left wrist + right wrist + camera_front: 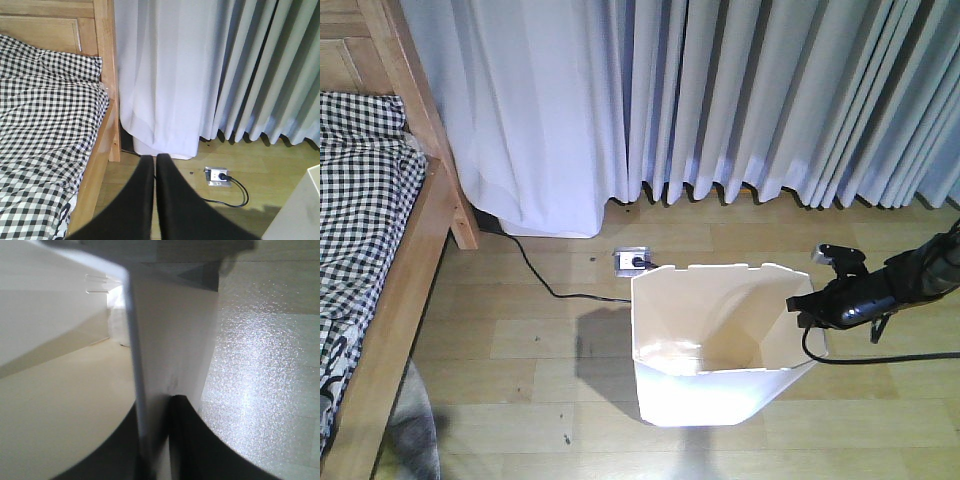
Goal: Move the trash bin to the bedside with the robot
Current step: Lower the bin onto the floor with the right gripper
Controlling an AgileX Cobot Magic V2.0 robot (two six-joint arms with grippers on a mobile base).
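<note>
The white, thin-walled, faceted plastic trash bin [705,385] stands upright on the light wooden plank floor [520,400], in front of the pale pleated curtains [720,90] and well apart from the light-brown wooden bed [423,120] with black-and-white checked bedding at the left. The right pincer [808,304] is clamped on the bin's right-hand rim; the right wrist view shows the thin wall running down between its two dark fingers, one inside and one outside. The left pincer [155,195] has its fingers drawn almost together with nothing between them, and hangs over the floor near the foot of the bed. The bin's cream inside shows bare walls and bottom, with a small white object visible in it. Almost empty and thin, it is probably very light and should slide readily on the smooth boards. The wall looks flexible, though, so a one-sided pull may bow it or tip the bin. A hold close to a folded corner would likely be stiffer. The silver floor socket [631,261] and its black cable [580,296] lie between the bin and the bed, and could snag it.
</note>
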